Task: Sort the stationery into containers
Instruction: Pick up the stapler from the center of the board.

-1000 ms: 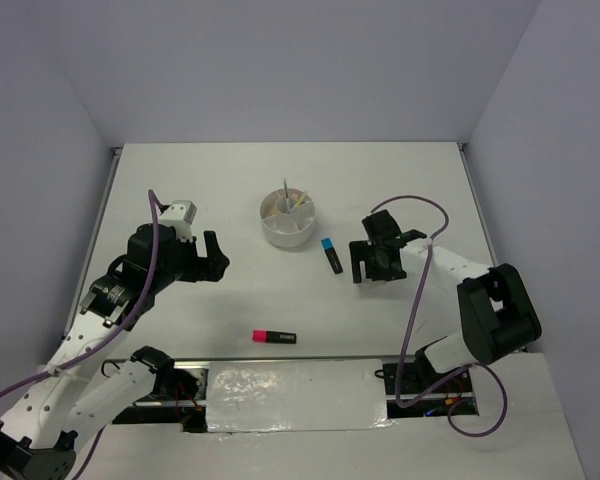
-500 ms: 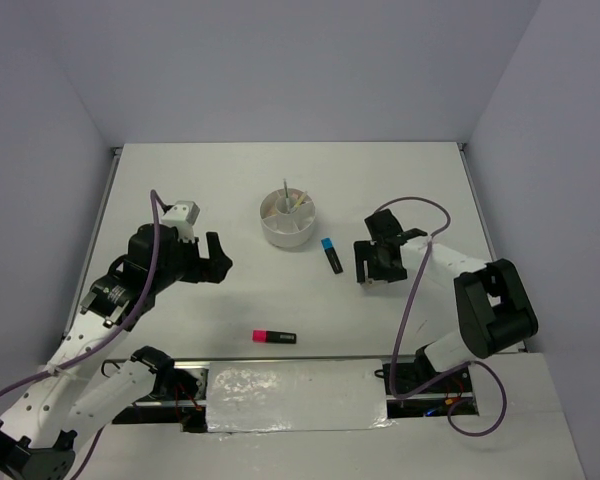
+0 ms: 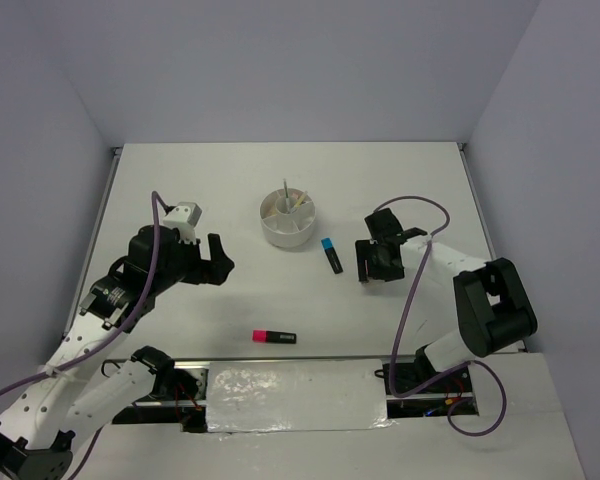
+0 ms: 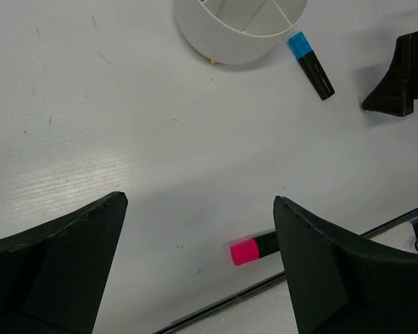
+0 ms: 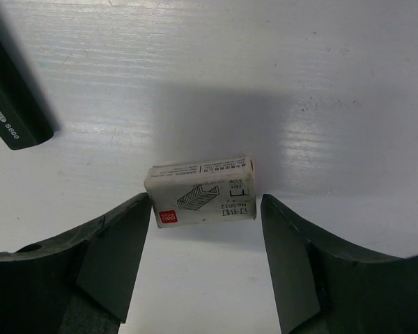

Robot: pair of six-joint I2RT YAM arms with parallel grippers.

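Item: small box of staples [image 5: 202, 193], lying flat on the table [image 3: 180, 180], just right of the blue highlighter [image 3: 331, 256] and apart from the white divided cup [image 3: 285, 238].
Right gripper [image 5: 203, 203]: down over the box, fingers spread to either end, about touching, not clearly pinching.
Left gripper [image 4: 198, 202]: fingers wide apart, empty, hovering near the pink highlighter [image 4: 254, 248].
Step, by my reckoning: grasping the box.
Next calls for a firm squeeze, a lift, then a carry to a suitable compartment.

A round white divided cup [image 3: 288, 222] sits at centre frame. A blue-and-black highlighter [image 3: 331, 255] lies just to its lower right, beside the right gripper [image 3: 375, 264]. A pink-and-black highlighter [image 3: 274, 337] lies at lower centre.
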